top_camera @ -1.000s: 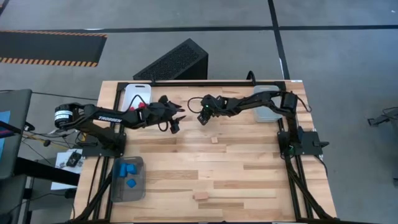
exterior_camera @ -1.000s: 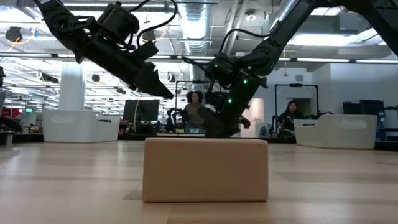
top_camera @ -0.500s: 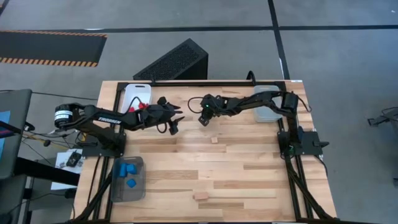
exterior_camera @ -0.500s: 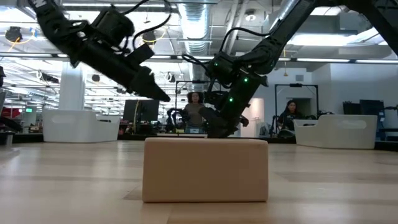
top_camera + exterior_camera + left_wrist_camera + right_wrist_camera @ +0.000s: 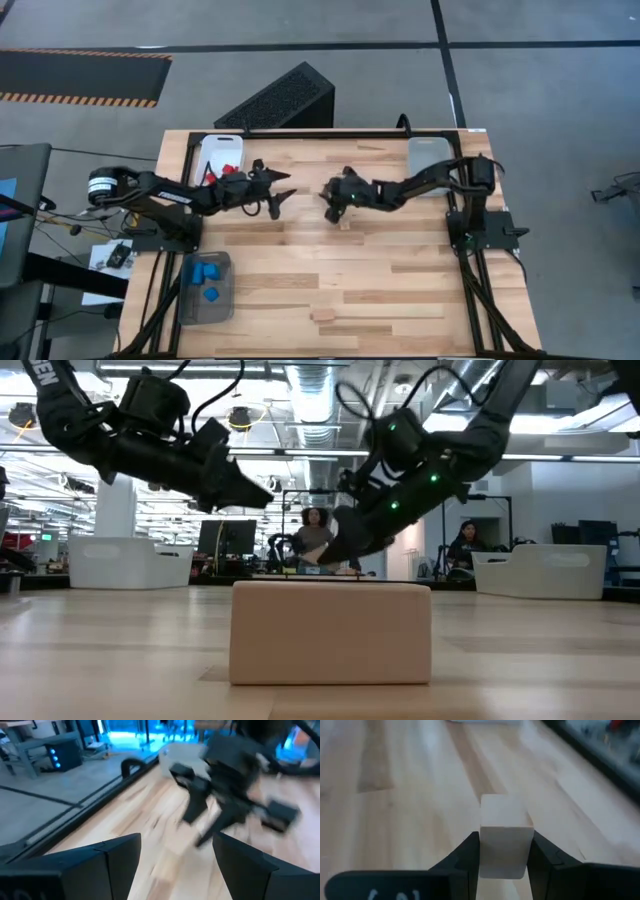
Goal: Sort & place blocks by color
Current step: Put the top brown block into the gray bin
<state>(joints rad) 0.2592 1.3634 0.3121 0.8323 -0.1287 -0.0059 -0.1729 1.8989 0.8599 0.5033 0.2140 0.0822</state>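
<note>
Wooden block (image 5: 503, 835) stands upright, gripped between right hand (image 5: 502, 854) fingers; left hand (image 5: 175, 865) open.

Both arms are matte black, built of jointed tubular links with loose black cables looping off them. The left arm (image 5: 170, 190) carries white lettering along its upper link and a round silver-white motor housing at its shoulder. The right arm (image 5: 420, 182) shows small green indicator lights near its wrist. The fingers (image 5: 462, 857) are flat, dark and angular
</note>
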